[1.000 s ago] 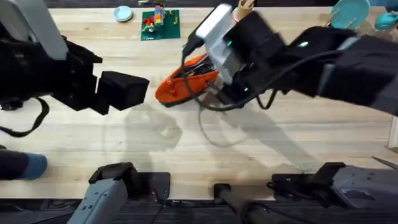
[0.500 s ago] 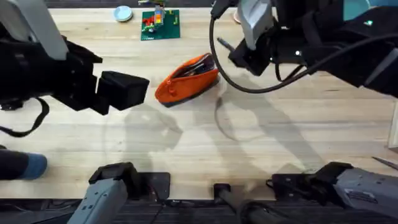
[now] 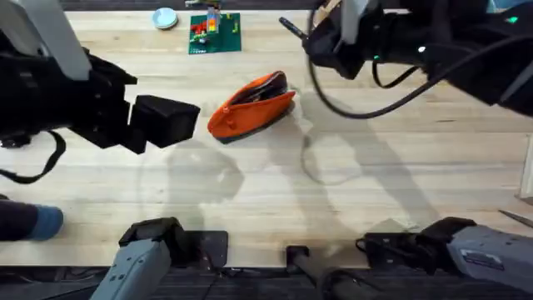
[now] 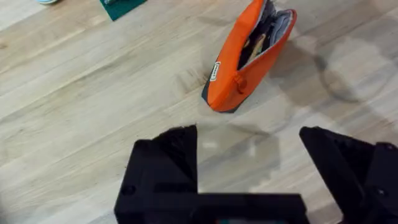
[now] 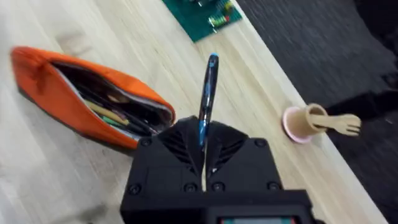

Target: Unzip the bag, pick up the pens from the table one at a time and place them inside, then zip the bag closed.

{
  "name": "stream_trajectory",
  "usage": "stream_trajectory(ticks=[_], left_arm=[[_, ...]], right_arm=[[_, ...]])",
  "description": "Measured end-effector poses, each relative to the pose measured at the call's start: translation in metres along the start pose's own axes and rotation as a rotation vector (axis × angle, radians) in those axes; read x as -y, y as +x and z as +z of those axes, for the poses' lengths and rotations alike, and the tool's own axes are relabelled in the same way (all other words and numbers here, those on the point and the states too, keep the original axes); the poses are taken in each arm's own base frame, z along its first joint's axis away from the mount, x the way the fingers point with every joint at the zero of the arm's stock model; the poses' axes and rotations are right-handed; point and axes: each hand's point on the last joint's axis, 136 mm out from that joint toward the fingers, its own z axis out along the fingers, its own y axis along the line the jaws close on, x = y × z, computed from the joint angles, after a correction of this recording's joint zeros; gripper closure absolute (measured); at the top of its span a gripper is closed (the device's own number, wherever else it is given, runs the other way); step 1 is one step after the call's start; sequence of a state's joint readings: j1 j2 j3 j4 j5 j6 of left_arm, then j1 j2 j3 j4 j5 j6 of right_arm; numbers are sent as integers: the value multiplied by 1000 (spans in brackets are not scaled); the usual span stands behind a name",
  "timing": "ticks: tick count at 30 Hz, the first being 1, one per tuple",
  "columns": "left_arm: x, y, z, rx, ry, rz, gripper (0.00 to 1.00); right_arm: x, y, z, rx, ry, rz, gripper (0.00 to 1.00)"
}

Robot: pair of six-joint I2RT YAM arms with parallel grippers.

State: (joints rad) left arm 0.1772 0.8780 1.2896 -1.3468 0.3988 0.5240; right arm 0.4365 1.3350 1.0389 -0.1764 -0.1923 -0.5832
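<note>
The bag, unzipped, is seen lying on the table at upper centre. A pen is clamped in the right gripper at upper right. The left gripper is held wide at left.

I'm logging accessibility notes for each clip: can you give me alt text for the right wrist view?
The right gripper holds a dark pen upright between its fingers, above the wooden table. Beside it lies the orange bag, unzipped, with items visible inside. Farther off are a green toy-brick baseplate and a small pink-based wooden piece near the table edge.
</note>
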Motion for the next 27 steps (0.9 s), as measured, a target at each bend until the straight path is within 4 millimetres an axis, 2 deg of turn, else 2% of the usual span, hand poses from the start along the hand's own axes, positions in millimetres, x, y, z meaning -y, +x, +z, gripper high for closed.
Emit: stream_trajectory(ticks=[7,13,16,27], left_arm=[[0,0,0,0,0,0,6],[0,0,0,0,0,0,8],[0,0,0,0,0,0,6],[0,0,0,0,0,0,7]], right_arm=[[10,-10,-11,144,-101,37,968],[-6,-27,-17,265,-212,-73,968],[-16,-27,-11,309,-265,-152,969],[-41,-6,26,424,-379,-451,968]])
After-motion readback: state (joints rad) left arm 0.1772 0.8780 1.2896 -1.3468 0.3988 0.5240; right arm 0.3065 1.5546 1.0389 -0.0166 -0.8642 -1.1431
